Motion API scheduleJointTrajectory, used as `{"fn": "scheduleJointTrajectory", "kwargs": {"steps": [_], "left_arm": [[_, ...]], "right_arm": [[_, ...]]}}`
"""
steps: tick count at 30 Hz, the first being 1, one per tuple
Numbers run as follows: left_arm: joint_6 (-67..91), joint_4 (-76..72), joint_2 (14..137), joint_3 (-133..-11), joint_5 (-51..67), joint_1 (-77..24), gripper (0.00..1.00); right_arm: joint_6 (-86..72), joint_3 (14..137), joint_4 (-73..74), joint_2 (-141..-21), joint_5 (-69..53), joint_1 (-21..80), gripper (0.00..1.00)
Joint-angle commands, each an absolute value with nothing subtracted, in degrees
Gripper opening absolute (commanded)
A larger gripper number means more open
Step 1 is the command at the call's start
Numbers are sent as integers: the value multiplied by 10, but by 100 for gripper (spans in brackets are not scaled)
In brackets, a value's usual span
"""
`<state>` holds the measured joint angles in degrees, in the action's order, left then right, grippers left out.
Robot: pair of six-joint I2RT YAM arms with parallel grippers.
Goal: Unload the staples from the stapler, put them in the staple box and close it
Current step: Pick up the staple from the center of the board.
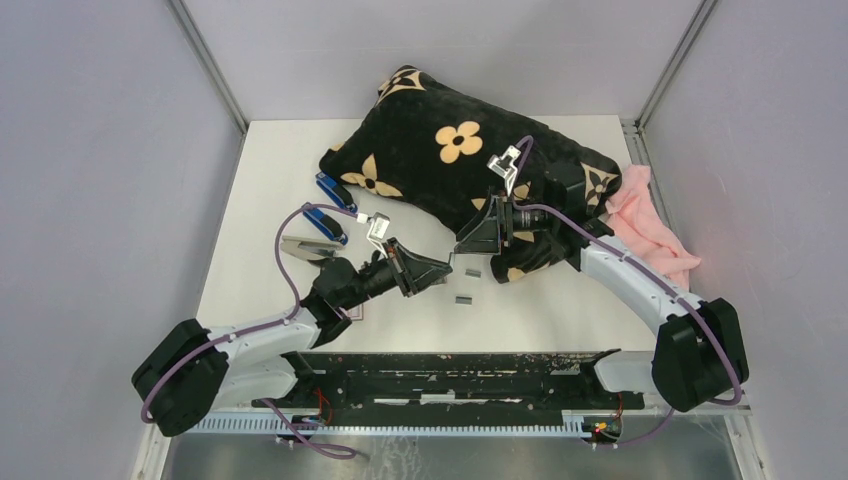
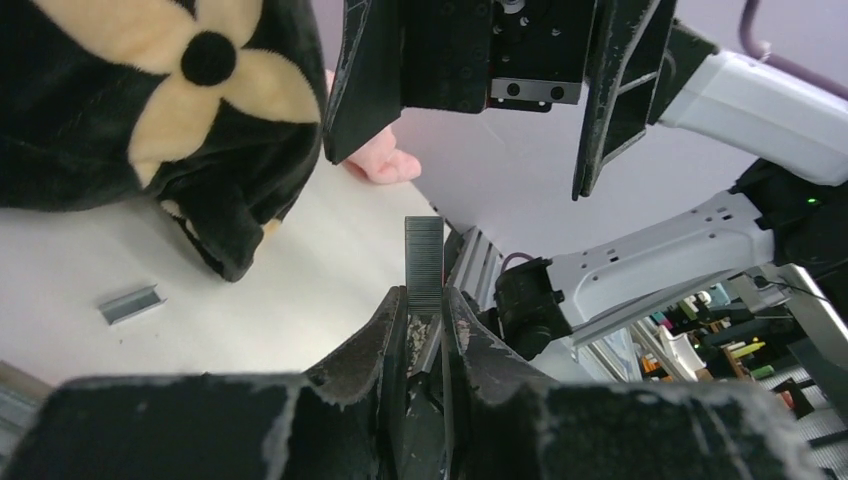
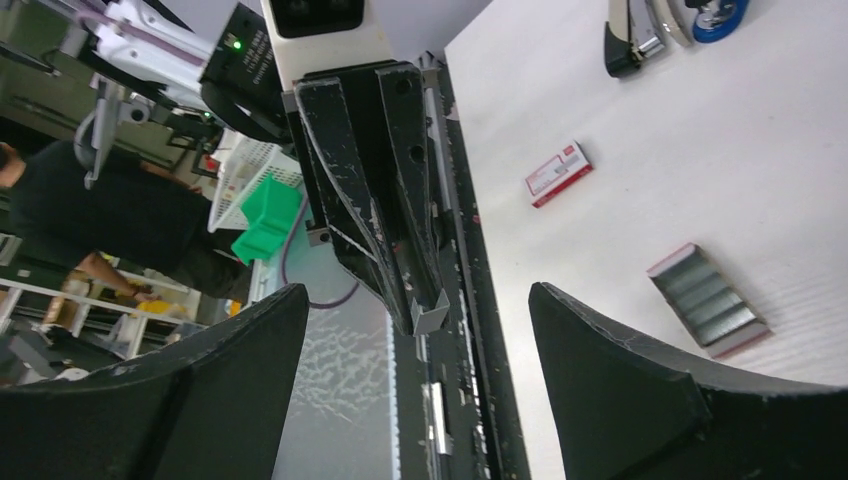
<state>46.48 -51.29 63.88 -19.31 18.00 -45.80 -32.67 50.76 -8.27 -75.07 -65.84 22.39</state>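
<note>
A: Where is the strip of staples [image 2: 423,262]?
B: Pinched in the left pincer [image 2: 425,300], poking out past its tips.
A: And the right pincer [image 3: 415,300]?
B: Spread wide, facing the left one, near the strip but not touching. Two loose strips [image 1: 472,271] lie on the bench [image 1: 560,310] close by.
</note>
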Motion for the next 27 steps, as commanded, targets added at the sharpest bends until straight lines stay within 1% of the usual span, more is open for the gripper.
{"fn": "scheduleJointTrajectory", "kwargs": {"steps": [1, 3, 6, 11, 12, 15, 23, 27], "left_arm": [[495, -588, 617, -202, 207, -453, 17], [500, -599, 616, -206, 214, -453, 17], [507, -616, 615, -206, 215, -453, 17], [511, -626, 617, -209, 216, -453, 17], [511, -628, 617, -208, 216, -453, 17], [511, -633, 614, -205, 215, -453, 17], [509, -632, 606, -204, 205, -453, 17], [509, -631, 604, -202, 204, -452, 17]], "right_arm": [[-438, 515, -198, -748, -678, 233, 86], [-458, 515, -215, -747, -682, 237, 83], [-468, 515, -226, -746, -687, 248, 75], [-480, 517, -240, -746, -695, 256, 55], [-483, 517, -243, -745, -696, 257, 52], [-482, 516, -244, -744, -700, 259, 48], [-452, 524, -217, -746, -711, 275, 47], [-436, 528, -199, -745, -713, 277, 44]]}}
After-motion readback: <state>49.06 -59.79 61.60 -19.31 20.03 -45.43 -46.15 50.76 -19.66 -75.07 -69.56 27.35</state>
